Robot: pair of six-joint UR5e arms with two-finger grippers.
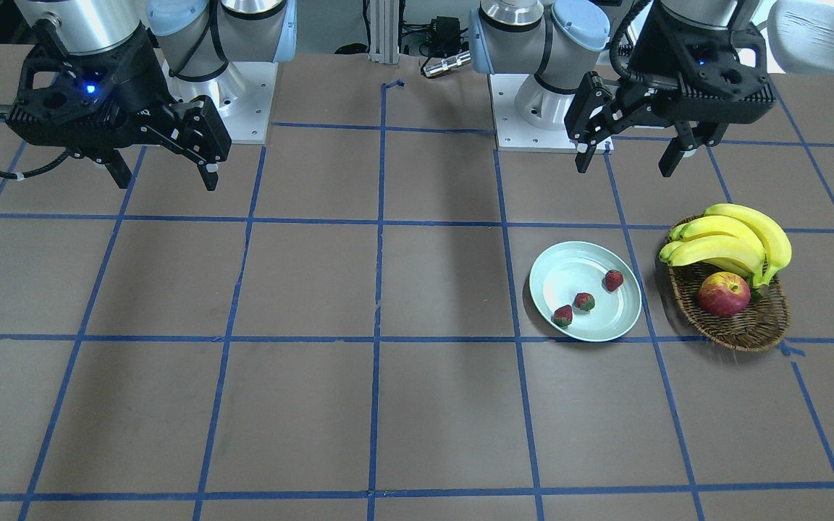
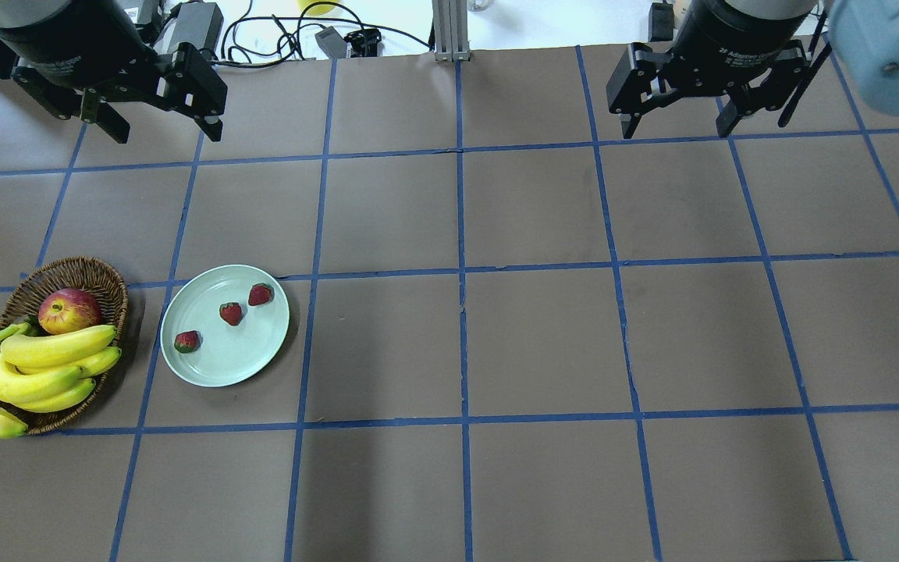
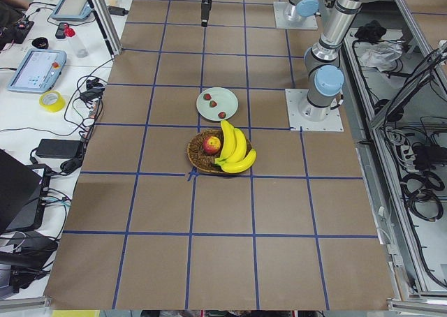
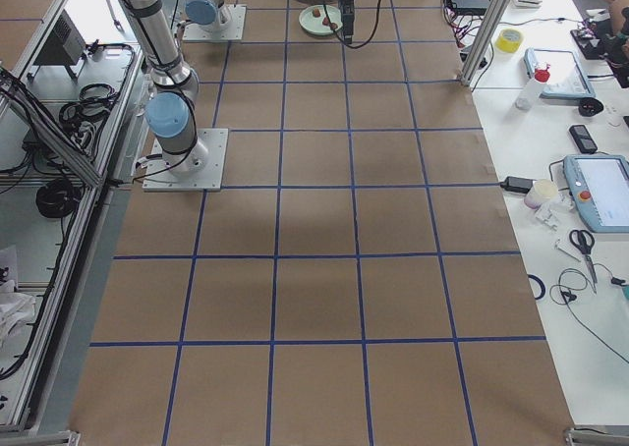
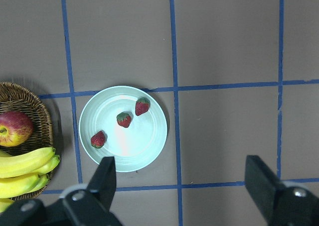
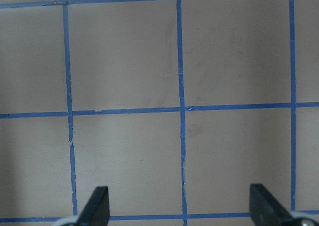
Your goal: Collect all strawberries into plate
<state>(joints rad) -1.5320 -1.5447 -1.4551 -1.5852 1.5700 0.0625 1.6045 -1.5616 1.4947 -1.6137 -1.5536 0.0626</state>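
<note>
Three small red strawberries (image 1: 613, 280) (image 1: 584, 301) (image 1: 562, 315) lie inside the pale mint plate (image 1: 576, 271). They also show on the plate (image 2: 239, 355) in the overhead view (image 2: 260, 294) (image 2: 230, 313) (image 2: 186, 341) and on the plate (image 5: 142, 149) in the left wrist view (image 5: 142, 106) (image 5: 124, 119) (image 5: 98, 139). My left gripper (image 2: 167, 134) (image 1: 625, 168) (image 5: 182, 186) is open and empty, high above the table and behind the plate. My right gripper (image 2: 674, 131) (image 1: 167, 181) (image 6: 179, 206) is open and empty, high over bare table far from the plate.
A brown wicker basket (image 2: 98, 277) (image 1: 750, 329) stands beside the plate, holding a bunch of bananas (image 2: 36, 367) (image 1: 735, 239) and a red-yellow apple (image 2: 69, 310) (image 1: 723, 294). The brown table has a blue tape grid. Both arm bases (image 1: 533, 108) stand at the robot's edge.
</note>
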